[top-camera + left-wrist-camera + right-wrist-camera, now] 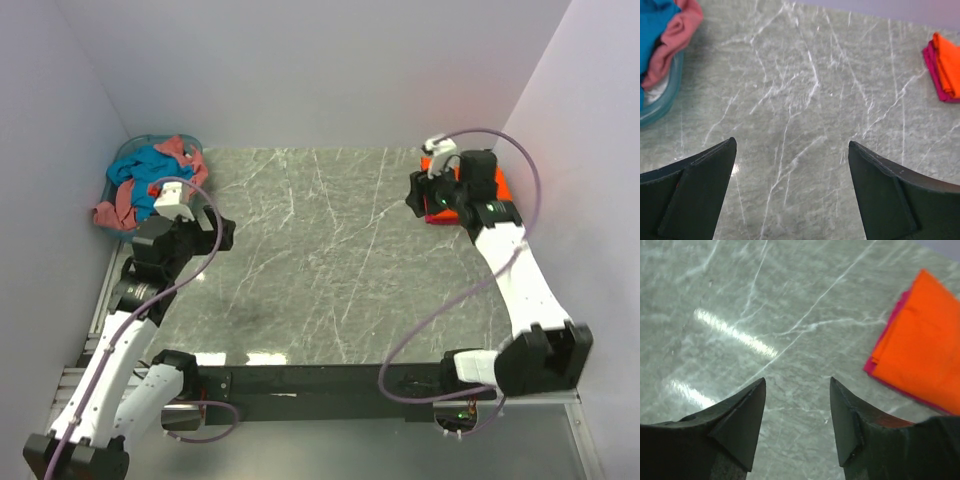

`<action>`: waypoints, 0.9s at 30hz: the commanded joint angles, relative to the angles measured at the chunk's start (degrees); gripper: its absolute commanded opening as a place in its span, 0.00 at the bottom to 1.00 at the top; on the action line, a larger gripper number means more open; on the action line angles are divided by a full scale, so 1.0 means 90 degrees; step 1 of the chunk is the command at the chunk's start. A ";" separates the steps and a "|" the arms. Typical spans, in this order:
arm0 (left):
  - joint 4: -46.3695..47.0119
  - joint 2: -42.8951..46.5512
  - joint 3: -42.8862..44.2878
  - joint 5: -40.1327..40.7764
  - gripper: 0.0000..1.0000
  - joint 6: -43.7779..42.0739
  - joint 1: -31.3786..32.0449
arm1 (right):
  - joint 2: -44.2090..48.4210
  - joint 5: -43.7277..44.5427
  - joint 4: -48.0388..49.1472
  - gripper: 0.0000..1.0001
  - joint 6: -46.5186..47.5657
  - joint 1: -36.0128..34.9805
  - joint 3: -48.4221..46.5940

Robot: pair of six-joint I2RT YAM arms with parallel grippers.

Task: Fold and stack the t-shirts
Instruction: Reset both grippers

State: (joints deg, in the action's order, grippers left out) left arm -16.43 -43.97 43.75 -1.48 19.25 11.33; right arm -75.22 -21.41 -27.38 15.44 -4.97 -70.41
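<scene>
Soft, even light fills all views, with bright glare streaks on the glossy table (pixel 735 335) and faint shadows.

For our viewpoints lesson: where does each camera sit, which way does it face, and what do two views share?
Top: above, behind the arms, looking down at the table; both arms show.
Left wrist: on the left arm, facing across the table, basket at left; its wide-open jaws show.
Right wrist: on the right arm, looking down beside the orange shirt; its parted jaws show.
Shared: both wrist views show the orange shirt.
</scene>
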 commanded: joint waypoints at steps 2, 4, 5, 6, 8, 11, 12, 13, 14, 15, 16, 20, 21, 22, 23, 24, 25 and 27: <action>-0.0011 0.0578 0.0403 0.0144 0.99 0.0040 -0.0029 | 0.1354 0.0571 0.0707 0.62 -0.0533 0.0269 0.0762; -0.0137 0.0715 0.0422 0.0144 0.99 -0.0019 -0.0029 | 0.1977 0.0815 0.0961 0.63 -0.0728 0.0376 0.1190; -0.0196 0.0744 0.0432 0.0144 0.99 -0.0058 -0.0038 | 0.2194 0.0913 0.1078 0.63 -0.0816 0.0406 0.1357; -0.0235 0.0831 0.0452 0.0144 1.00 -0.0068 -0.0029 | 0.2389 0.1136 0.1379 0.65 -0.0914 0.0445 0.1707; -0.0255 0.0949 0.0403 0.0144 0.99 -0.0107 -0.0029 | 0.2946 0.1440 0.1722 0.75 -0.1333 0.0455 0.2070; -0.0265 0.1232 0.0247 0.0144 0.99 -0.0233 -0.0029 | 0.3455 0.1860 0.2143 0.83 -0.1705 0.0455 0.2588; -0.0265 0.1349 0.0160 0.0144 0.99 -0.0244 -0.0029 | 0.3533 0.2006 0.2269 0.83 -0.2044 0.0455 0.2783; -0.0284 0.1398 0.0110 0.0144 1.00 -0.0263 -0.0029 | 0.3630 0.2240 0.2299 0.84 -0.2067 0.0465 0.2852; -0.0294 0.1437 0.0071 0.0144 1.00 -0.0302 -0.0029 | 0.3641 0.2368 0.2309 0.84 -0.2096 0.0474 0.2911; -0.0323 0.1496 0.0023 0.0144 0.99 -0.0312 -0.0029 | 0.3651 0.2562 0.2319 0.85 -0.2135 0.0465 0.2950; -0.0343 0.1525 -0.0084 0.0144 0.99 -0.0332 -0.0029 | 0.3612 0.2767 0.2300 0.85 -0.2213 0.0484 0.2980; -0.0187 0.1789 -0.0582 0.0367 0.99 -0.0274 -0.0029 | 0.3563 0.3121 0.2221 0.86 -0.2370 0.0513 0.2931; -0.0090 0.1886 -0.0690 0.0388 0.99 -0.0273 -0.0029 | 0.3573 0.3053 0.2279 0.86 -0.2409 0.0523 0.2989; -0.0128 0.1897 -0.0652 0.0456 1.00 -0.0292 -0.0029 | 0.3640 0.2975 0.2319 0.86 -0.2467 0.0726 0.3038; -0.0157 0.1887 -0.0613 0.0515 0.99 -0.0302 -0.0029 | 0.3680 0.2800 0.2358 0.86 -0.2506 0.0864 0.3096; -0.0157 0.1906 -0.0622 0.0583 1.00 -0.0302 -0.0029 | 0.3728 0.2712 0.2455 0.86 -0.2536 0.0952 0.3242; -0.0128 0.1897 -0.0651 0.0652 1.00 -0.0302 -0.0029 | 0.3816 0.2653 0.2485 0.86 -0.2546 0.1011 0.3311; -0.0177 0.1839 -0.0623 0.0623 0.99 -0.0302 -0.0038 | 0.3875 0.2652 0.2563 0.87 -0.2565 0.1099 0.3457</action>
State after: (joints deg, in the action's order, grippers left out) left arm -19.81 -27.86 37.60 2.33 17.39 11.31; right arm -41.82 2.55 -8.05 -5.87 3.64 -40.95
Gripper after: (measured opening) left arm 0.995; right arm 0.863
